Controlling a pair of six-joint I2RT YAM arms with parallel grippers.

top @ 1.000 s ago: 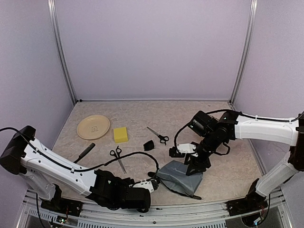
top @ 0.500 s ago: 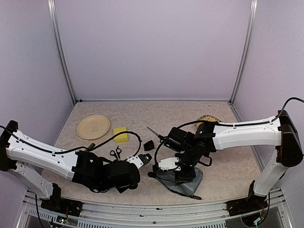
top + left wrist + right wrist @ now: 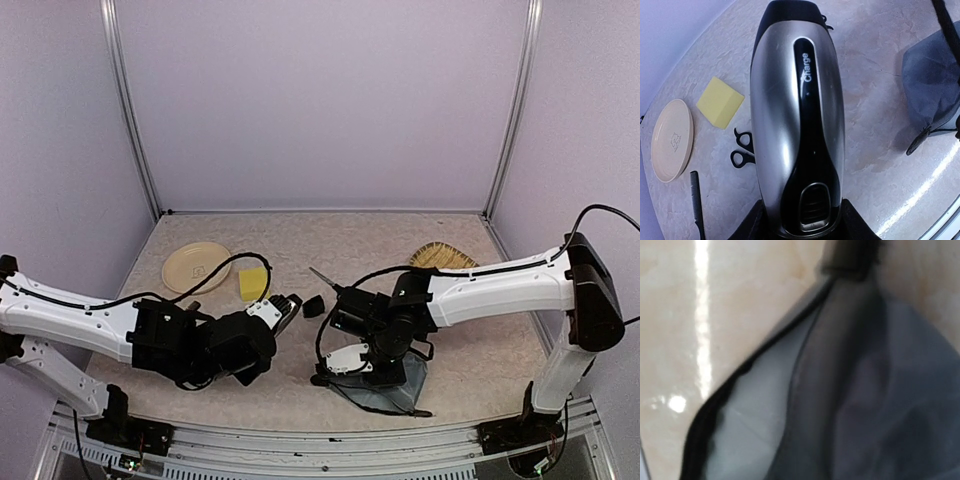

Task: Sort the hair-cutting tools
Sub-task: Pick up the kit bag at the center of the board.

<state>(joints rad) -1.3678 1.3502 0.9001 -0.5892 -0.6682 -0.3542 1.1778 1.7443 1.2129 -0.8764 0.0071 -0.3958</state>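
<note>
The left hand [image 3: 801, 226] is pressed onto one end of the black-and-silver electric clipper [image 3: 795, 115], with a black finger on each side. It carries the clipper above the tabletop [image 3: 470, 330], left of the middle and nearer the near edge. The clipper's long axis runs straight out from the hand. Its free black end aims toward the far right corner, at the small black-handled scissors [image 3: 333, 287] lying mid-tabletop.

The right hand [image 3: 336, 370] is down at the open mouth of the grey zip pouch [image 3: 392, 384] by the near edge. Whether it pinches the fabric I cannot tell.

Sorting looks barely begun, since nothing shows inside the pouch. The second scissors [image 3: 740, 150], the long black comb [image 3: 697, 202] and the small black piece [image 3: 313, 306] lie loose on the tabletop. The round beige plate [image 3: 195, 268] in the far left part is bare.
</note>
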